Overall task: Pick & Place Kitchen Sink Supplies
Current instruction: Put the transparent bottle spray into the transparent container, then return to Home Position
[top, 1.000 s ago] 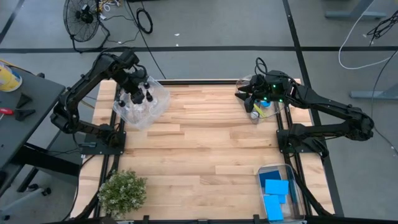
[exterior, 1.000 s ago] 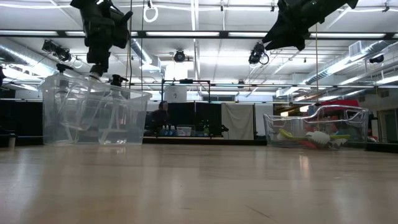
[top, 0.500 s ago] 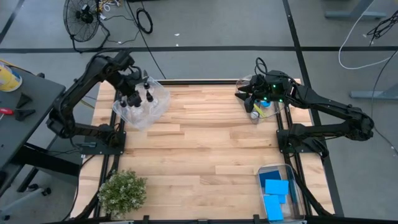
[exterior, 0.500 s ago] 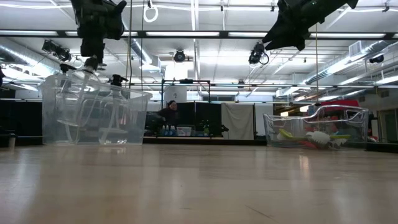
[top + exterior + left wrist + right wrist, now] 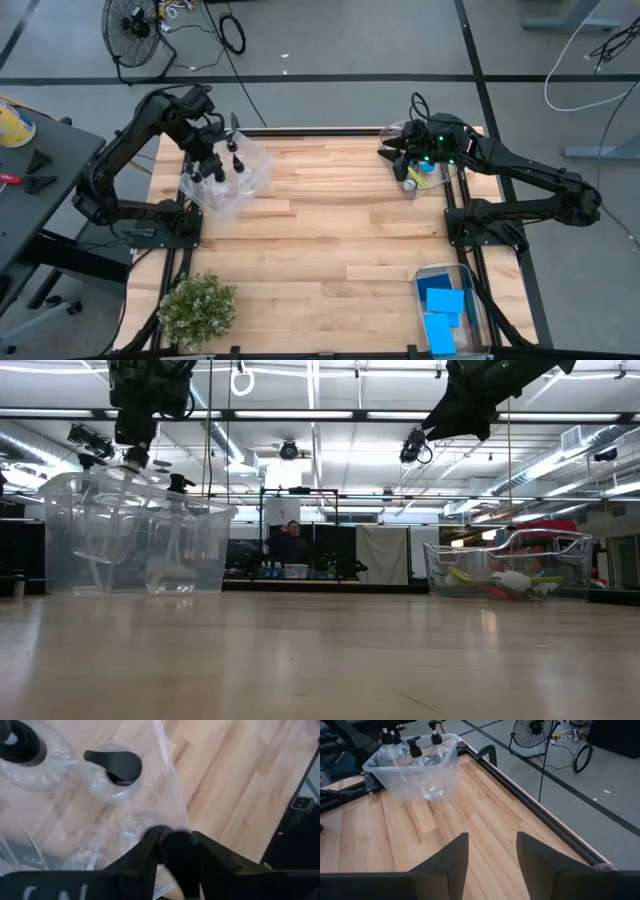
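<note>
Several small clear bottles with black tops [image 5: 232, 158] stand in a clear bin [image 5: 245, 185] at the table's far left. My left gripper [image 5: 198, 168] is over that bin's left part, shut on one bottle's black top [image 5: 175, 847]; it also shows in the low view [image 5: 135, 453]. My right gripper [image 5: 492, 865] is open and hangs above the far right bin [image 5: 425, 172], where long-handled brushes [image 5: 500, 580] lie. Flat blue sponges [image 5: 443, 305] lie in a third bin at the near right. My left gripper pinches the black pump top [image 5: 176, 851] of a clear bottle between its two fingers, coming from above and pointing down. The bottle's clear body [image 5: 131, 827] hangs below the fingers inside the bin. Whether its base stands on the bin's floor I cannot tell.
A bushy green potted plant [image 5: 197, 306] stands at the near left corner. The sponge bin [image 5: 470, 290] sits at the near right. The wooden table's middle [image 5: 330, 240] is bare. Black frame rails run along the table's edges.
My left gripper has moved toward the table's left and near edges, still shut on the bottle's top. The clear bottle bin has slid a little the same way. My right arm has kept still.
</note>
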`<state>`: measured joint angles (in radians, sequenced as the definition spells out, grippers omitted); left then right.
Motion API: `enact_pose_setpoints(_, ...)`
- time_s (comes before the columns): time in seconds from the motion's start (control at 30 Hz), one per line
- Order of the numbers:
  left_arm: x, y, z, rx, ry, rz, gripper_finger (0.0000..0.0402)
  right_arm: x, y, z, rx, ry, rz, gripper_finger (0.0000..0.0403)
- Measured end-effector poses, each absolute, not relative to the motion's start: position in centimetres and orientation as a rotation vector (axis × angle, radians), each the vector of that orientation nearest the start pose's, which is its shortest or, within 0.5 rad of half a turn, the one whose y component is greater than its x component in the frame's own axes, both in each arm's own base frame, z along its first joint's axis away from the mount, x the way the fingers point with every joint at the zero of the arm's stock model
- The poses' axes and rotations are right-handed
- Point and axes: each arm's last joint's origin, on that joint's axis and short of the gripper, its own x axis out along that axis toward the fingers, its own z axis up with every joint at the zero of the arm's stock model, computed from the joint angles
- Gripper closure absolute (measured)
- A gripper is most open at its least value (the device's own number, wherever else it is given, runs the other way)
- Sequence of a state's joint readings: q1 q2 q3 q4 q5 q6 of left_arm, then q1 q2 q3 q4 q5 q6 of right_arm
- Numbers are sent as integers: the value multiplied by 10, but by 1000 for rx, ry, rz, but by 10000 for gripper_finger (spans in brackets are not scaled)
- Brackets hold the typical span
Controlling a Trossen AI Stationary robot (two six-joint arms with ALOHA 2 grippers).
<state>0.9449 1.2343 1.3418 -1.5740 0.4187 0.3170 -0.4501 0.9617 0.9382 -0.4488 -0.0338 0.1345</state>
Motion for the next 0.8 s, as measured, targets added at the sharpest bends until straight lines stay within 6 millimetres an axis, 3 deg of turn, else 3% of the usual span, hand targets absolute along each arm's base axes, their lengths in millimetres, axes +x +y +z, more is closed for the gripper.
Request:
enact_pose_setpoints(0.37,121,135,345,-653,1170,208,265,182,-87,330,245,434,-440,237)
enact_pose_setpoints(0.8,123,142,346,-585,1166,306,129,182,-87,331,244,428,-440,237)
